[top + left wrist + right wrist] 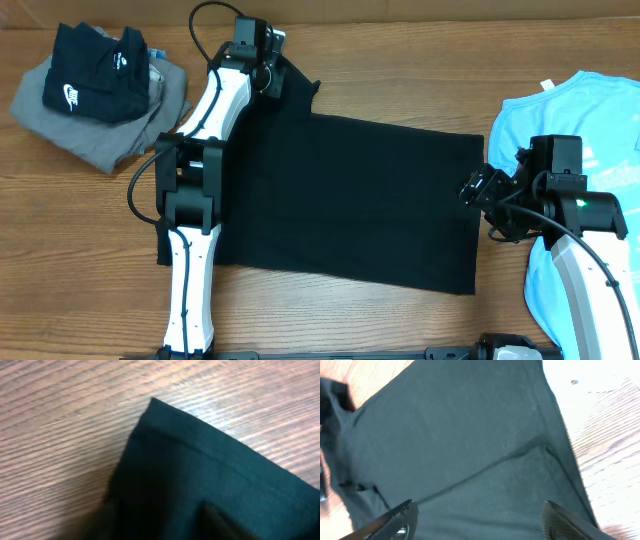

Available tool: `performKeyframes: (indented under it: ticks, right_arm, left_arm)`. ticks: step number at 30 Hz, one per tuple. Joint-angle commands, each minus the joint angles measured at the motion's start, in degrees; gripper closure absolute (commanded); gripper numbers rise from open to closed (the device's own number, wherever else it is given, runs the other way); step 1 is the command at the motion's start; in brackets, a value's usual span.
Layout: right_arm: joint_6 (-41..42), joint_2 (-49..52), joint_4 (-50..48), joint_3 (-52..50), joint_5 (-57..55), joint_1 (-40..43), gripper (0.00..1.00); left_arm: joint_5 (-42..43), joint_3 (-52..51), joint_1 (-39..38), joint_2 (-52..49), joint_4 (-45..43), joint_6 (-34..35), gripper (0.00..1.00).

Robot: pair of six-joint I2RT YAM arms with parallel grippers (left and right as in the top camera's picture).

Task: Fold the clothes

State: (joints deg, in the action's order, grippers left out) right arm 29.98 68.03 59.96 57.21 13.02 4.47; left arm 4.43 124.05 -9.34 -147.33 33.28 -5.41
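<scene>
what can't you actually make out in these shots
- Whether the left hand grips anything: overhead, its own body covers the fingertips; the left wrist view shows only a blurred corner of the black T-shirt.
- T-shirt's left edge: overhead, the left arm lies over it.
- Light blue garment: overhead, cut off by the right edge, partly under the right arm.

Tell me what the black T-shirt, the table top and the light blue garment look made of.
The black T-shirt is probably cotton knit, matte: it lies limp with soft creases and a stitched hem. The table top is wood or wood-look laminate with a faint sheen: grain streaks run along it. The light blue garment is soft fabric, fibre unclear: it wrinkles.
</scene>
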Motion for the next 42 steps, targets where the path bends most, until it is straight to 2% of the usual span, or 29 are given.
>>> performKeyframes:
  ticks: [1, 10, 14, 21, 25, 33, 38, 42]
  right_arm:
    - [-0.46, -0.72, -1.55, 1.25, -4.09, 0.11, 0.17]
    - [-0.46, 3.52, -14.78, 1.25, -12.07, 0.11, 0.18]
    - [-0.98, 9.99, -22.05, 1.27, -12.55, 0.13, 0.18]
    - [-6.58, 21.99, -36.17, 1.27, -12.66, 0.17, 0.18]
    - [-7.52, 26.73, -40.96, 1.27, -15.76, 0.83, 0.19]
    - [-7.52, 35.67, -48.11, 1.27, -15.15, 2.03, 0.19]
    - [-7.52, 38.56, -52.04, 1.27, -13.00, 2.03, 0.24]
    - [-7.52, 39.56, -55.32, 1.27, -12.31, 2.01, 0.24]
  left_arm:
    - [-1.01, 0.96, 0.00, -2.08, 1.27, -0.24, 0.96]
    - [-0.81, 5.44, 0.13, 2.36, 9.77, 0.70, 0.96]
    - [-1.01, 8.85, 0.22, 6.08, 15.43, 0.70, 0.96]
    - [-2.08, 9.22, 0.22, 11.87, 22.05, 0.70, 0.96]
    - [-2.08, 9.22, 0.22, 13.33, 26.32, 2.01, 0.96]
    - [-2.05, 9.22, 0.31, 14.08, 32.98, 2.40, 0.96]
    - [-2.05, 9.25, 0.33, 14.08, 35.17, 2.43, 0.96]
    - [-1.90, 9.25, 0.31, 14.16, 35.91, 2.43, 0.96]
